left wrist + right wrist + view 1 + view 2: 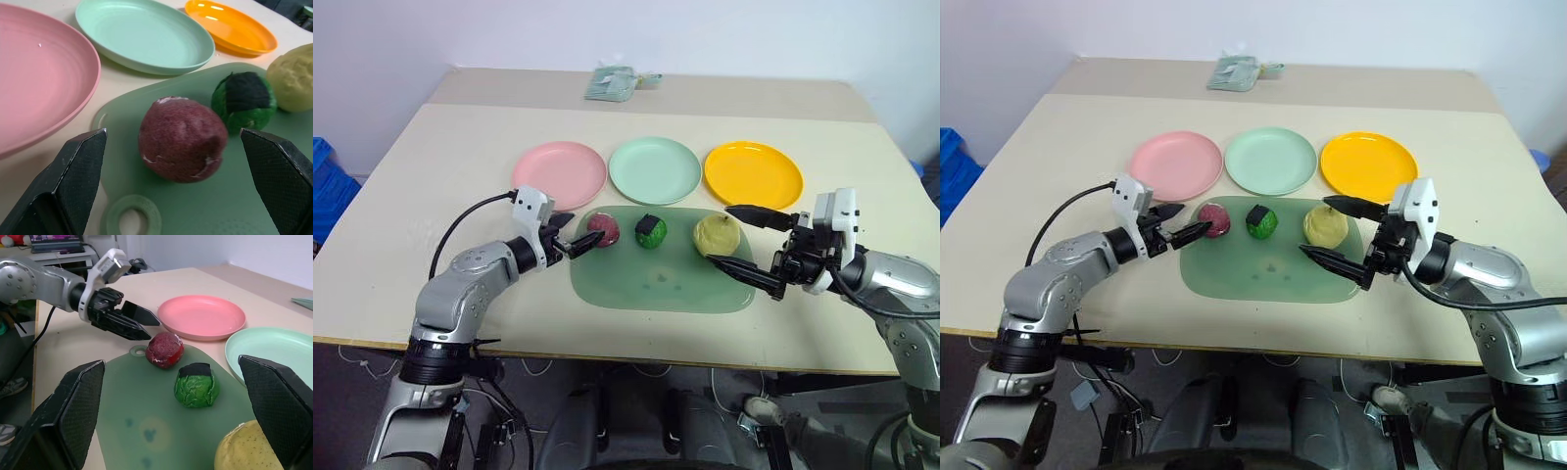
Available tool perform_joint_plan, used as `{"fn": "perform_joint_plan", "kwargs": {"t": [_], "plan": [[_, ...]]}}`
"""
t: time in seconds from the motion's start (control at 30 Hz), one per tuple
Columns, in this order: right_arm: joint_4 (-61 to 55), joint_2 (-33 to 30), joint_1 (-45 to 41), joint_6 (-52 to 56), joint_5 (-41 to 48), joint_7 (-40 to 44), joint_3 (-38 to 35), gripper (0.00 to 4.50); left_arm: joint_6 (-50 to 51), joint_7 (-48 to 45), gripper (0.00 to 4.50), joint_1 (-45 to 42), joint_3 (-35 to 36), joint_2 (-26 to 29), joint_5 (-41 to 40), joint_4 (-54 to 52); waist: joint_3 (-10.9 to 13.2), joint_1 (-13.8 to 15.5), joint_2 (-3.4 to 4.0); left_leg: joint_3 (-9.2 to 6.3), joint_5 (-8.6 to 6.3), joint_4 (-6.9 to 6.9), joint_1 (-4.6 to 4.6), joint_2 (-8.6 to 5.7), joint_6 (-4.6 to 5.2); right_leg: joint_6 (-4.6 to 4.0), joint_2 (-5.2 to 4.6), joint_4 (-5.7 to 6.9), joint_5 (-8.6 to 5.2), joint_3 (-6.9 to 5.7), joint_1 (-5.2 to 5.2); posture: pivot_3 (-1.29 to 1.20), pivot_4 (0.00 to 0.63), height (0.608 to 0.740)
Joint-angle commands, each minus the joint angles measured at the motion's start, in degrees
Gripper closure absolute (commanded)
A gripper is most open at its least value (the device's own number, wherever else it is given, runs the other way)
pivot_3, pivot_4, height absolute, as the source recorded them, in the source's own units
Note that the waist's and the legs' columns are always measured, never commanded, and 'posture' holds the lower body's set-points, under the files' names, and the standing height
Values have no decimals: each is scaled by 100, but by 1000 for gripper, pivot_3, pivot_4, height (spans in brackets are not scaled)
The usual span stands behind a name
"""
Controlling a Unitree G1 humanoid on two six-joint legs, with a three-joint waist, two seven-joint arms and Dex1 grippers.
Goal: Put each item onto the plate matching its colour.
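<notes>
Three items sit mid-frame on the green mat (pixel 656 284), plates empty above. Our left gripper (pixel 570 238) is wide around the red lump (pixel 604 228); our right gripper (pixel 740 240) is wide near the pear (pixel 716 233). We reckon round lumps could roll out if the fingers close off-centre.

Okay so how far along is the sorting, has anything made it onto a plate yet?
Nothing is sorted yet: the pink plate, mint green plate and orange-yellow plate are bare. The red-purple lump, green lump and pale yellow pear all sit on the green mat. In hand: the left gripper is at the red-purple lump, jaws open, and the right gripper is near the pear, jaws open. All three placements remain.
</notes>
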Motion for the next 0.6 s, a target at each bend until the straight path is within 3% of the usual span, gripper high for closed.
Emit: {"fn": "perform_joint_plan", "kwargs": {"t": [0.03, 0.37, 0.47, 0.5, 0.6], "plan": [[-121, 42, -21, -128, 4, -26, -73, 37, -245, -187, 0, -240, -87, -67, 182, 182, 0, 1, 0, 0, 0, 0, 0, 0, 0, 0, 0, 0, 0, 0, 0, 0, 150, 740], [-297, 14, 122, -114, 78, -71, -192, 37, -417, -609, 0, -564, -250, -304, 478, 781, 0, -1, -1, 1, 1, 2, 0, 0, 0, 4, 0, 3, 3, 0, 1, 0, 150, 740], [-330, 16, 149, -131, 64, -130, -217, 0, -417, -682, 848, -667, -249, -411, 483, 866, 0, 3, 0, 0, 1, 4, 0, 0, 0, 6, 0, 6, 4, 0, 1, 0, 150, 740], [-341, 15, 158, -133, 65, -143, -223, 0, -425, -690, 1434, -686, -248, -433, 498, 869, 0, 0, -1, 0, 1, 6, 0, 0, 0, 6, 0, 8, 4, 0, 1, 0, 150, 740], [-376, 15, 186, -135, 64, -178, -240, 0, -396, -704, 2355, -694, -220, -449, 511, 817, 0, -4, -1, 0, 1, 6, 0, 0, 0, 7, 0, 8, 4, 0, 1, 0, 150, 740]]}}
